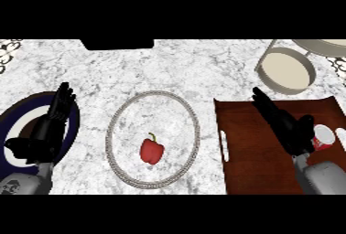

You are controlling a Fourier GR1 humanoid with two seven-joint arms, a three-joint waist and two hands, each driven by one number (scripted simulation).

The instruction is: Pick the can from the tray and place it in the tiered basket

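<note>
A red can (324, 137) with a white top lies on the brown tray (253, 151) near its right edge. My right hand (287, 124) hovers over the tray just left of the can, fingers straight and pointing up-left, thumb beside the can. The tiered basket (287, 71) stands at the upper right, its cream lower tier ringed by a grey rim, a second tier (323, 45) behind it. My left hand (46, 128) rests open at the left, over a dark blue plate (13, 114).
A silver-rimmed clear plate (132, 114) in the middle holds a red bell pepper (151, 151). A black object (116, 44) sits at the counter's far edge. The marble counter (189, 64) stretches between plate and basket.
</note>
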